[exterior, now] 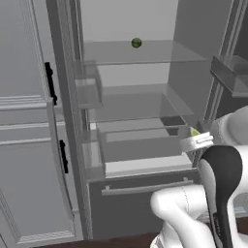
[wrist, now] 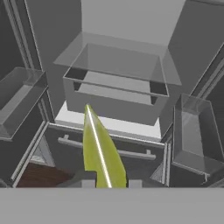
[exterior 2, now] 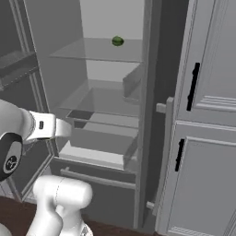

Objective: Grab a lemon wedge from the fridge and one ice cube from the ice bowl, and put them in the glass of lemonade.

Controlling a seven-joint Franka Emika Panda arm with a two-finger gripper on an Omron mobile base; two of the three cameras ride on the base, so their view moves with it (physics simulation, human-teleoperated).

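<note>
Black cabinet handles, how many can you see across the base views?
4. Two on the panelled cabinets left of the fridge: upper handle, lower handle. Two on the cabinets to its right: upper right handle, lower right handle. More may lie outside the frames.

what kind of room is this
Most likely a rendered kitchen: an open fridge with clear shelves and a bottom drawer, flanked by grey panelled cabinets with black handles.
</note>
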